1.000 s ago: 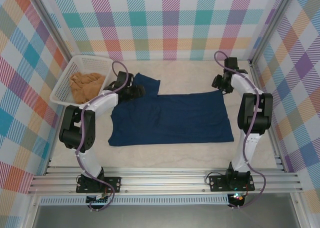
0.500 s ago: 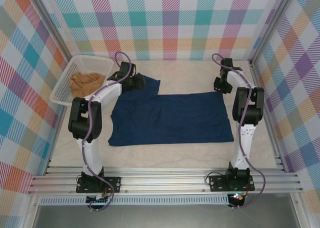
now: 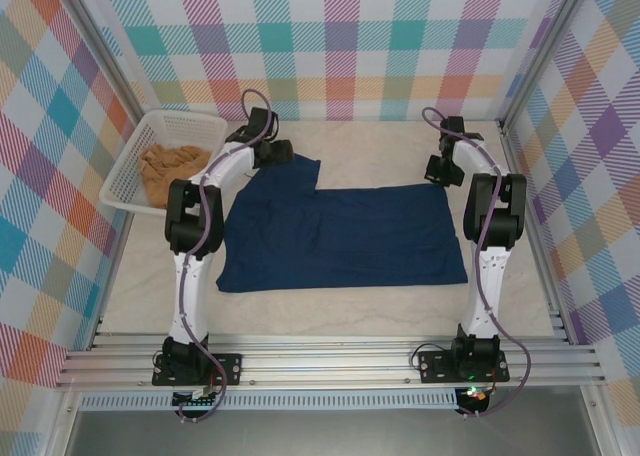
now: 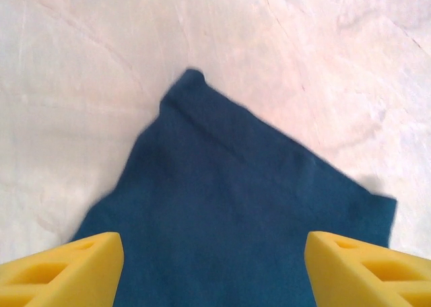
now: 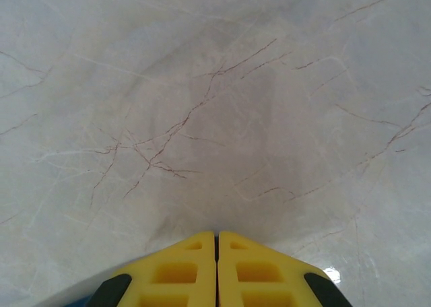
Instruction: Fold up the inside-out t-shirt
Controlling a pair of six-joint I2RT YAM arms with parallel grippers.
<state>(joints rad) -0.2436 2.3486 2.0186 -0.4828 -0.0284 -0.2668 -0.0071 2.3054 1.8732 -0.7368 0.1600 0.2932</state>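
**Navy t-shirt spread flat at table centre; one gripper at each far corner**
The inside-out t-shirt lies flat on the marble-pattern table, with one flap projecting far-left. The left gripper is above that flap, fingers spread apart. The right gripper is at the far-right corner, fingers pressed together; whether they pinch cloth cannot be determined. A white basket holding tan cloth stands far-left.
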